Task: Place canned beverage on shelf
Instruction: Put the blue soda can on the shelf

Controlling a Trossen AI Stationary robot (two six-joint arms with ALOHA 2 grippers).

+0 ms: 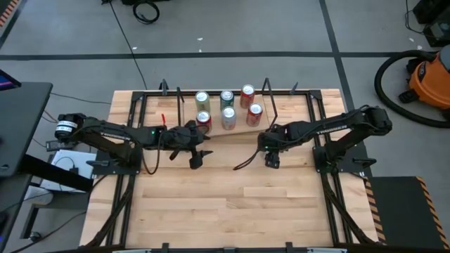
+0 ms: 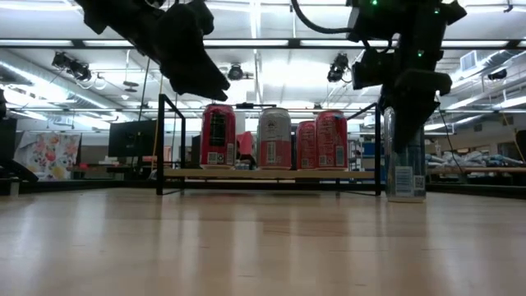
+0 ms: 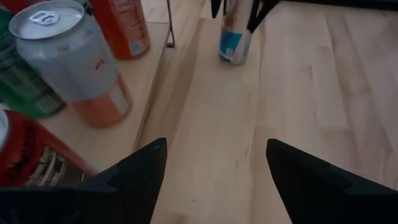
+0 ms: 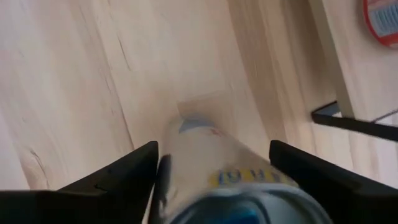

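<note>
A butcher-block table stands on a grey floor crossed by dark tape lines, with an orange shop vacuum off its far right corner. The low view looks level across the wood into a workshop lit by ceiling strip lights, with desks and a patterned board at the back.

The shelf sits at the table's far middle, carrying six cans in two rows. From above their tops show red, green and silver; from table height only four show, standing upright on the plank between black uprights.

The right gripper hangs just in front of the shelf's right end. The high view hides what is between its fingers, but the low view shows a slim silver can standing on the table beside the shelf's right upright, and the right wrist view shows both fingers open around that can.

The left gripper hovers off the table in front of the shelf's left half, jaws apart with nothing between them. Its wrist view takes in the nearest shelf cans, the shelf's front edge and the slim can farther off.

The near half of the table lies bare, with black frame rails running along both side edges.
</note>
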